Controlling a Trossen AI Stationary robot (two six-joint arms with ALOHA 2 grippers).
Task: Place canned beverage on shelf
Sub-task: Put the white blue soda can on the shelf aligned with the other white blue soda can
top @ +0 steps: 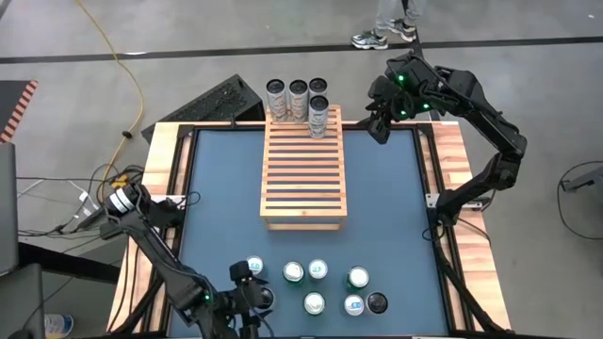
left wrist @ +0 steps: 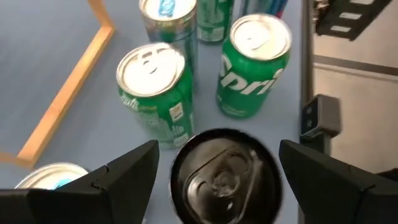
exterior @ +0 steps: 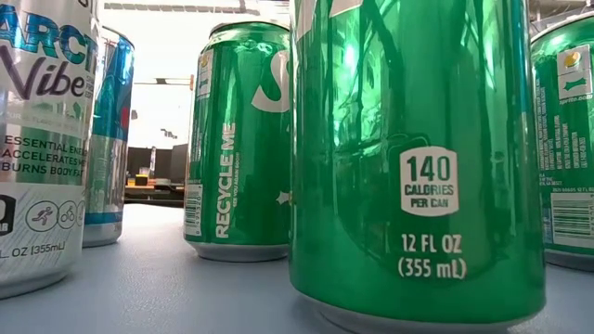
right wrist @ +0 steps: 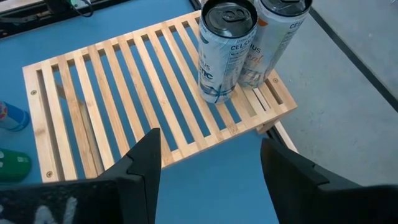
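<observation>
The shelf (top: pixel 303 169), a light wooden slatted rack, lies mid-table. Several tall cans (top: pixel 298 99) stand at its far end; two of them (right wrist: pixel 227 50) show in the right wrist view. More cans (top: pixel 318 270) stand upright on the blue table near its front edge, and the low view shows them close up (exterior: pixel 418 158). My left gripper (left wrist: pixel 217 152) is open, one finger on each side of a black-topped can (left wrist: pixel 225 177), with a gap at both sides. My right gripper (right wrist: pixel 208 168) hangs open and empty above the shelf's far right corner.
Green cans (left wrist: pixel 152 93) (left wrist: pixel 255 62) stand close beyond the black-topped one, and a white-topped can (left wrist: pixel 50 177) stands beside the left finger. Another black can (top: pixel 377 302) stands near the front right. The table's wooden border (top: pixel 160 160) rims the blue surface. A person's feet (top: pixel 382 33) show beyond the table.
</observation>
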